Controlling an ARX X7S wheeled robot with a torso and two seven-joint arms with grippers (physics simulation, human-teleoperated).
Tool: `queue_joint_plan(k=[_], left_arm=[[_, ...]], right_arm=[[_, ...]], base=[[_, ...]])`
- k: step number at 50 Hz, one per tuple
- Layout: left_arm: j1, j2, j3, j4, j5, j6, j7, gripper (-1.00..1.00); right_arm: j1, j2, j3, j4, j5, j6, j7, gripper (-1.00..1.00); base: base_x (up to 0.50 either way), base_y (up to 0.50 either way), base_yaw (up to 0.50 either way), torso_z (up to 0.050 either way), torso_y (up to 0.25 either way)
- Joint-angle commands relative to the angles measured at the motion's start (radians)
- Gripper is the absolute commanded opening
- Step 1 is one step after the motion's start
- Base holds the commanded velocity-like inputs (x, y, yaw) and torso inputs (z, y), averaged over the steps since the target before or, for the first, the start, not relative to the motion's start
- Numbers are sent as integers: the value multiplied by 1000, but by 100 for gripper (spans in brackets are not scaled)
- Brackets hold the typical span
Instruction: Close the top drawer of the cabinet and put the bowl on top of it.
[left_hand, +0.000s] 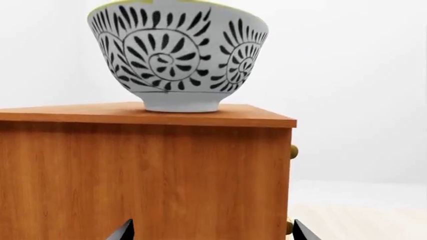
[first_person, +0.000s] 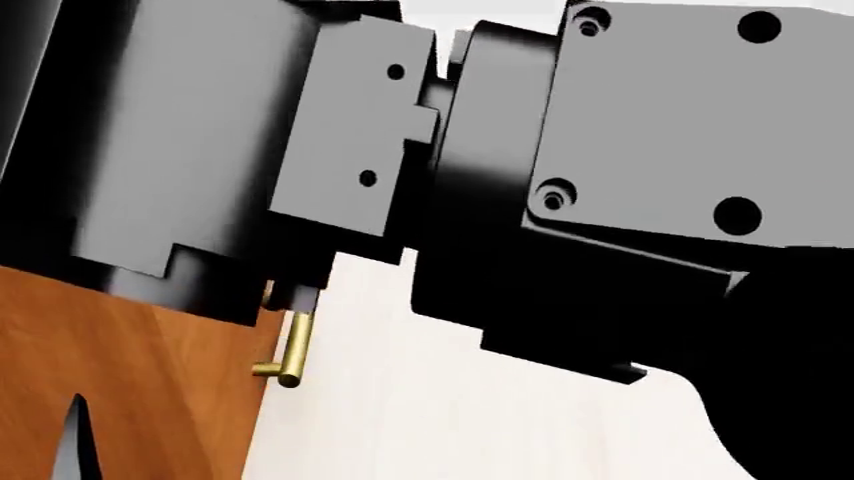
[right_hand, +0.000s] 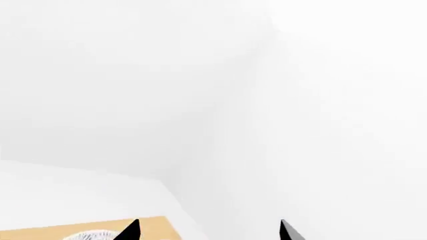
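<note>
Orange-brown cabinet (left_hand: 147, 175) carries the bowl (left_hand: 177, 55) upright on its top — left gripper (left_hand: 212, 234) and right gripper (right_hand: 208, 231) both spread wide, holding nothing — so I'd back them off slowly, clear of the rim

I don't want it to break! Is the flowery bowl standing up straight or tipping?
Upright: the round white black-leaf-patterned ceramic bowl sits on its foot, flat on the orange-brown wooden cabinet.
</note>
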Motion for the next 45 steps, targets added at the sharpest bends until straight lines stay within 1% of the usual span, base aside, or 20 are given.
queue_joint_plan(k=[1,4,9,17,21,23,26,28,34,38,39,45], left_arm=[[-6,-3,2,12,1,-11,-7,100],[-6,-2,6,11,3,-9,-5,100],[-2,-2,6,13,5,-7,-8,100],[-3,-8,5,27,5,-17,-15,100],[-8,-10,9,35,5,-24,-14,100],[-10,-10,12,40,9,-31,-18,100],[-11,-10,15,41,11,-31,-19,100],[-11,-9,19,41,16,-30,-18,100],[-8,-9,20,39,17,-28,-19,100],[-2,-13,18,42,18,-23,-21,100],[-2,-13,17,43,17,-24,-21,100],[-2,-15,19,49,19,-26,-24,100]], right_arm=[[227,146,77,-25,67,78,53,100],[243,207,132,-53,51,146,74,100],[245,268,223,-103,-7,292,100,100],[223,374,308,-189,10,384,170,100],[189,496,352,-335,76,402,266,100],[159,573,371,-430,107,398,316,100],[121,632,379,-495,119,389,364,100],[67,697,380,-567,124,369,396,100],[-58,803,376,-693,113,304,446,100],[-174,892,375,-802,82,221,484,100],[-187,899,372,-812,75,214,484,100],[-352,987,338,-903,-22,114,515,100]], base=[[0,0,0,0,0],[0,0,0,0,0],[0,0,0,0,0],[0,0,0,0,0],[0,0,0,0,0],[0,0,0,0,0],[0,0,0,0,0],[0,0,0,0,0],[0,0,0,0,0],[0,0,0,0,0],[0,0,0,0,0],[0,0,0,0,0]])
